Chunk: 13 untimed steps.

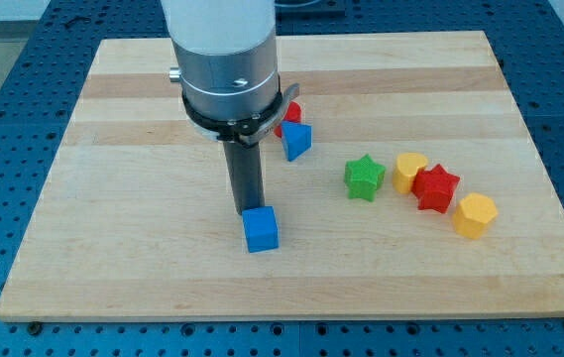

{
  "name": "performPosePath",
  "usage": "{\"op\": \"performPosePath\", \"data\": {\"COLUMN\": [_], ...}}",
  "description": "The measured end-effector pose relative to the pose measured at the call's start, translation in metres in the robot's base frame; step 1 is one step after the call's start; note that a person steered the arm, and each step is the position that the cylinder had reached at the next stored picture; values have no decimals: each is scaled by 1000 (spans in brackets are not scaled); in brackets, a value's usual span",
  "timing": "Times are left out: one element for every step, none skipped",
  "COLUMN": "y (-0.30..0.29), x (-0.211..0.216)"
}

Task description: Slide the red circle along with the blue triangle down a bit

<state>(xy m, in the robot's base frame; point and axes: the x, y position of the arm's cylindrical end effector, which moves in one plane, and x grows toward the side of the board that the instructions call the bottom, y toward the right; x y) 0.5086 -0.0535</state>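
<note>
Wooden board (113, 248) on blue pegboard bench: my tip (250, 210), no jaws, touches blue cube (261, 229). Red circle (290, 116), blue triangle (297, 140) farther back; light, rigid, likely slide easily; push from far side.

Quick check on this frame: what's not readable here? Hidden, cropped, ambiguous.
Camera view, the only one:
- Red circle: partly hidden behind the arm's metal collar; shape not confirmable.
- Blue triangle: visible, but whether it touches the red circle is unclear.
- My tip: its end sits just behind the blue cube; contact can't be told.
- Arm's upper part: cut off by the view's top.
</note>
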Motion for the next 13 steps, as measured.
{"op": "performPosePath", "data": {"y": [0, 0, -6, -8, -50, -95, -96, -59, -47, -25, 22, 38, 38], "x": [14, 11, -26, -29, -45, -65, -116, -202, -250, -272, -245, -208, -196]}}
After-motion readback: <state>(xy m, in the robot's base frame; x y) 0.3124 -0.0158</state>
